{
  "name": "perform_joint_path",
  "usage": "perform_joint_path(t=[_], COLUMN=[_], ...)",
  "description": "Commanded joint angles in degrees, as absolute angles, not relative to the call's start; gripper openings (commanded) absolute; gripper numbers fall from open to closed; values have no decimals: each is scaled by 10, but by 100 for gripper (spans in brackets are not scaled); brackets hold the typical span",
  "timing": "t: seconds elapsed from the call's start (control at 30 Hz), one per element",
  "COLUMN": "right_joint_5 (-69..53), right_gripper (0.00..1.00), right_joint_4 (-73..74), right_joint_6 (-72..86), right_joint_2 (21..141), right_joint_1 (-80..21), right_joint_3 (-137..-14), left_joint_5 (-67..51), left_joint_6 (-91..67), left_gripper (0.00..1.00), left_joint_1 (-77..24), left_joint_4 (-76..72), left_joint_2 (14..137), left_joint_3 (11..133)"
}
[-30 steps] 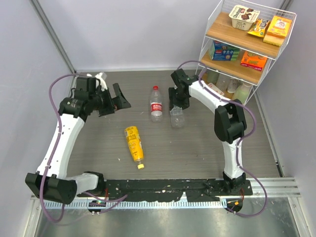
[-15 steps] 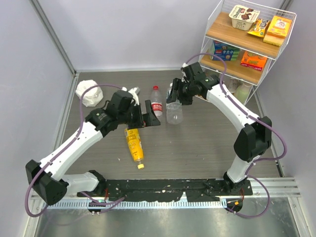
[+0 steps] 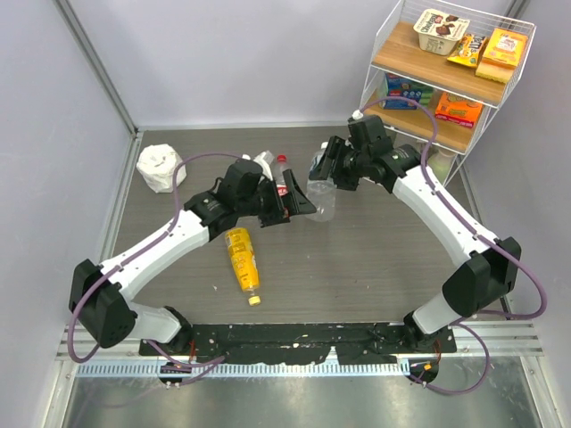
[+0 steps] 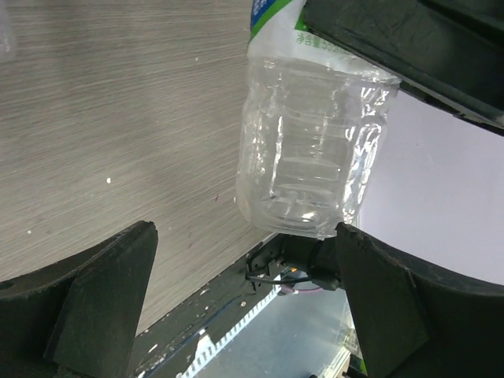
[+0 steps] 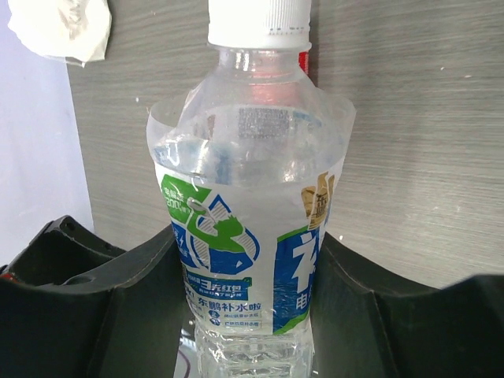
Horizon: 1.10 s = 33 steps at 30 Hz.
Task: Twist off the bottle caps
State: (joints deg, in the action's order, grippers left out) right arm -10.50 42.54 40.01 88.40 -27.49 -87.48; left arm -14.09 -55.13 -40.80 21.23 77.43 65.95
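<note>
Pale cap [image 5: 260,20] sits on the small clear bottle [image 5: 252,157], and afaict it's not loosened. Your right claw [image 5: 250,260] is clamped round that bottle's body. Your left claw [image 4: 246,230] is spread wide by the bottle's base, gripping nothing. So imo you're at the brace step. Next you'd want the left claw round the bottle's lower body, to hold it. Tall bottle [image 3: 282,171] is just beside the small bottle. Yellow bottle [image 3: 241,257] lies flat on the desk [image 3: 375,259], well apart, nearer the arm bases.

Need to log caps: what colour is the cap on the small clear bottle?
White cap, clearest in right wrist view.
</note>
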Motion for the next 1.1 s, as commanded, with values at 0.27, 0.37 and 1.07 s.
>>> perform_joint_path(t=[0.27, 0.37, 1.07], right_joint_5=[-98, -112, -171], right_gripper=[46, 46, 53], right_joint_4=[423, 417, 409], right_joint_6=[429, 434, 454], right_joint_2=[852, 847, 832], right_joint_1=[-285, -285, -286], right_joint_3=[-893, -893, -903], left_joint_5=[-132, -126, -91], left_joint_6=[-563, -555, -530], left_gripper=[100, 100, 47], left_joint_1=[-446, -447, -447], left_joint_4=[132, 144, 142], left_joint_2=[806, 809, 820], left_joint_3=[713, 715, 731])
